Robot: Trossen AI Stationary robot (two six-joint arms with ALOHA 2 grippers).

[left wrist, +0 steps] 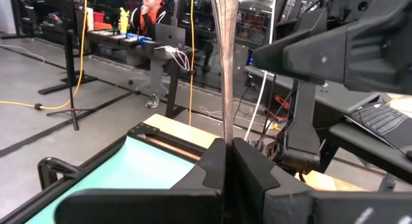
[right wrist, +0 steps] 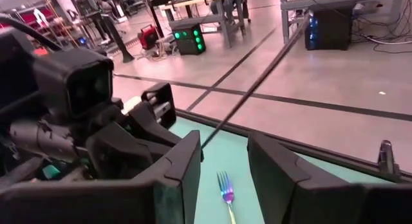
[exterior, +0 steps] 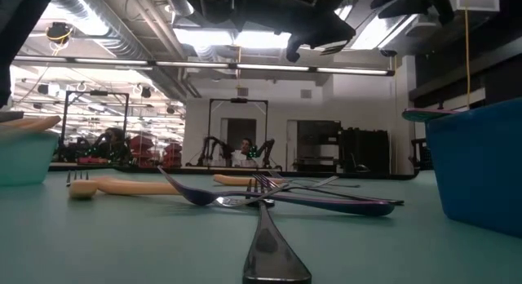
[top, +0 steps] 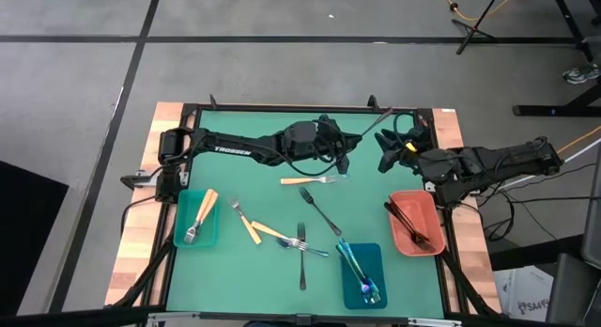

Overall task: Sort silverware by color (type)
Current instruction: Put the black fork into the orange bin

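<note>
Green table (top: 263, 271): teal tray (top: 196, 235) holds orange-handled forks; left hand (top: 344, 164) clenches dark utensil (top: 374, 120) (right hand (top: 387, 161) released).

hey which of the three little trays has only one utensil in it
None of them: the teal tray at the table's left holds two orange-handled forks. The blue tray and the salmon-red tray each hold several pieces.

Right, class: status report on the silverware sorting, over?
Left gripper shut on dark utensil, held aloft. Right gripper open, facing it. Loose forks on green mat. Nothing blocking.
</note>
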